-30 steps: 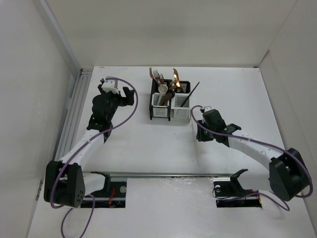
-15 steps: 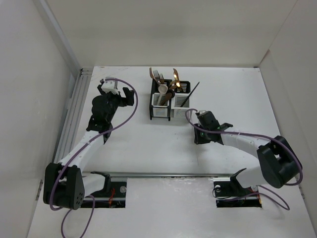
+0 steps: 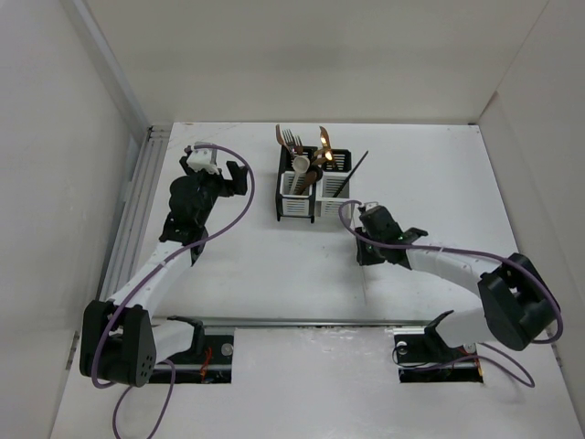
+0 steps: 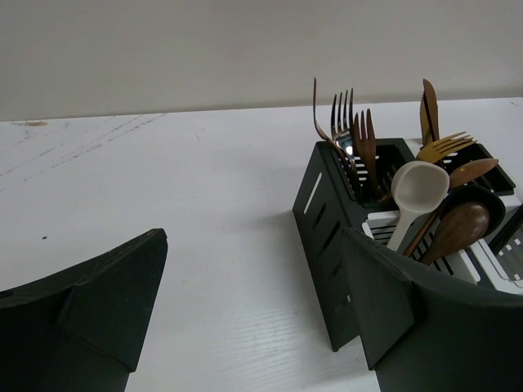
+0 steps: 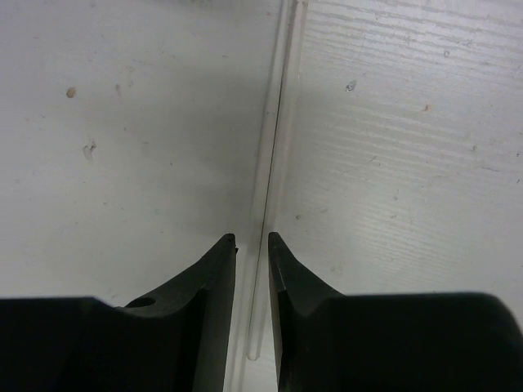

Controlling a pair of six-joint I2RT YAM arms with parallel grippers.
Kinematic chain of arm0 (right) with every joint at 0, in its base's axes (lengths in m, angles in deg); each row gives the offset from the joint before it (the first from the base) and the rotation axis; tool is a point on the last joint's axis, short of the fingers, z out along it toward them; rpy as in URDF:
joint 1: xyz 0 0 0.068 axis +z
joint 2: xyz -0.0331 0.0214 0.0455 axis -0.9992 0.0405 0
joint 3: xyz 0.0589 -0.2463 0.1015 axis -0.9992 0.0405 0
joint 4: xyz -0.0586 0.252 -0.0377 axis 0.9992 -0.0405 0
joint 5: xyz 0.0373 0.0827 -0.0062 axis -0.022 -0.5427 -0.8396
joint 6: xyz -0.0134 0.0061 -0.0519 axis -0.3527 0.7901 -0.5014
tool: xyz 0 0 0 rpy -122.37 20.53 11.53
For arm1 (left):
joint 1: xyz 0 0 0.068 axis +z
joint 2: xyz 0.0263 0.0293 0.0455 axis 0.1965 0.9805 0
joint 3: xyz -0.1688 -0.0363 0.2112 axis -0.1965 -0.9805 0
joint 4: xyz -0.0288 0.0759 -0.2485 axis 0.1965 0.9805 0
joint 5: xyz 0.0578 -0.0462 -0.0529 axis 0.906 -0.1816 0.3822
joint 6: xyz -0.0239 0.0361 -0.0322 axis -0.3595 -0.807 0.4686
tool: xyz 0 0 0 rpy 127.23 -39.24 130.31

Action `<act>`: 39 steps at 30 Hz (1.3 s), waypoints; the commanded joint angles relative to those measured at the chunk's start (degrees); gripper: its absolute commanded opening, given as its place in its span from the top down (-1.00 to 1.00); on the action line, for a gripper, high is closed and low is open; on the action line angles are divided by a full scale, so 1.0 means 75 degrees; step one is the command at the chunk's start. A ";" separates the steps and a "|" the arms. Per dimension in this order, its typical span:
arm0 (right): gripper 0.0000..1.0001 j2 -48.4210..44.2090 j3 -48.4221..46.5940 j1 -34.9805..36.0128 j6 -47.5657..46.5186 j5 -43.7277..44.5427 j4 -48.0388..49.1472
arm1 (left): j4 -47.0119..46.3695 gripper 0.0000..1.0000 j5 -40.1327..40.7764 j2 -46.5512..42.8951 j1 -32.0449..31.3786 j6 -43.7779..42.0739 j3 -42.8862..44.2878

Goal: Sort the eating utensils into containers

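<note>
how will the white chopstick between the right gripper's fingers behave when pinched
Probably stiff and light: the white chopstick looks thin and straight. Lying flat on the smooth table, it may roll or slip out of the right gripper.

**Left arm** (image 3: 151, 270): white tubular links, black joint housings, and a black base block (image 3: 119, 343) at the table's near edge. A small white box (image 3: 203, 162) sits on the wrist.
**Purple cable** (image 3: 233, 215): one runs in loose loops along each arm.
**Left gripper** (image 4: 253, 233): two matte black, wedge-shaped fingers (image 4: 106, 302).
**Right arm** (image 3: 448, 265): white links with a bulky black shoulder housing (image 3: 521, 306).
**Right gripper** (image 5: 252, 238): two black tapered fingers, one with a small round hole.
</note>
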 commanded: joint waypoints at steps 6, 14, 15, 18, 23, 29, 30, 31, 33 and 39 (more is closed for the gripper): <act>0.49 0.0074 -0.0258 0.0102 0.0084 0.0281 -0.0187 | -0.0427 -0.70 0.0050 -0.0257 -0.0033 -0.0054 -0.0089; 0.57 0.0344 -0.0480 0.0102 0.0260 0.0503 -0.0257 | -0.0345 -0.72 0.0050 -0.0257 -0.0033 -0.0054 -0.0089; 0.57 0.0240 -0.0480 0.0102 0.0260 0.0503 -0.0188 | -0.0345 -0.72 0.0119 -0.0257 -0.0033 -0.0054 -0.0089; 0.53 -0.0077 -0.0480 0.0102 0.0166 0.0503 -0.0187 | -0.0275 -0.72 0.0120 -0.0257 -0.0033 -0.0054 -0.0089; 0.43 -0.0452 -0.0398 0.0020 0.0166 0.0597 -0.0269 | -0.0275 -0.72 0.0120 -0.0186 -0.0033 -0.0054 -0.0089; 0.55 -0.0184 -0.0328 0.0020 0.0166 0.0457 -0.0200 | -0.0275 -0.72 0.0050 -0.0186 -0.0033 -0.0054 -0.0089; 0.55 -0.0067 -0.0328 0.0020 0.0166 0.0456 -0.0199 | -0.0275 -0.72 0.0050 -0.0186 -0.0033 -0.0054 -0.0089; 0.55 0.0004 -0.0328 0.0020 0.0166 0.0456 -0.0199 | -0.0275 -0.72 0.0050 -0.0186 -0.0033 -0.0054 -0.0089; 0.55 0.0214 -0.0328 0.0020 0.0166 0.0456 -0.0117 | -0.0275 -0.72 0.0120 -0.0186 -0.0033 -0.0054 -0.0089; 0.60 0.0461 -0.0398 0.0020 0.0236 0.0736 -0.0292 | -0.0275 -0.72 0.0120 -0.0257 -0.0033 -0.0054 -0.0089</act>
